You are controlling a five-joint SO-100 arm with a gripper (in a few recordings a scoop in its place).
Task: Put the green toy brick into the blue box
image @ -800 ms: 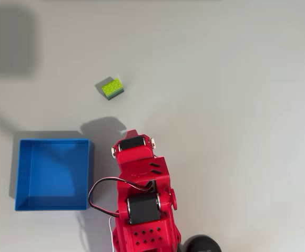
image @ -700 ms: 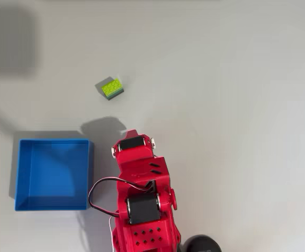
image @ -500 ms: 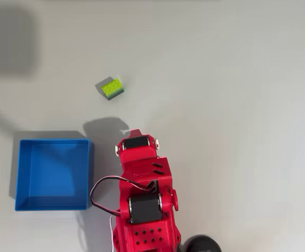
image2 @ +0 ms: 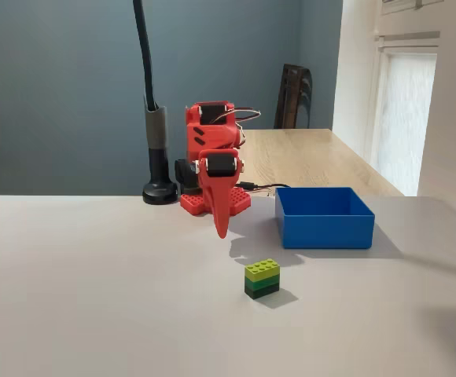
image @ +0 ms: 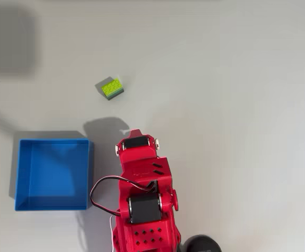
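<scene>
One gripper: seen in the fixed view (image2: pixel 221 229) as a red point hanging downward just above the surface, left of centre; the fingers are drawn together into a single tip, with no gap made out, and nothing is held.
Gripper from above: hidden under the wrist in the overhead view, so its opening cannot be judged there.
Arm: a red arm (image: pixel 141 184) is seen in the lower middle of the overhead view, folded over its base, with a black cable looped at its left side; in the fixed view (image2: pixel 212 149) it stands at the centre, in front of a dark wall.
Green toy brick: placed on the surface in the upper left of the overhead view (image: pixel 112 87), well apart from the arm; in the fixed view (image2: pixel 262 279) it lies below and right of the gripper tip, lime studs up, darker green below.
Blue box: set at the lower left of the overhead view (image: pixel 21 176), just beside the arm; in the fixed view (image2: pixel 322 228) it is found right of centre, empty.
Surface: pale grey (image: pixel 236 94), with soft shadows cast on it.
Black pole: a stand with a round foot (image2: pixel 159 157) is seen left of the arm.
</scene>
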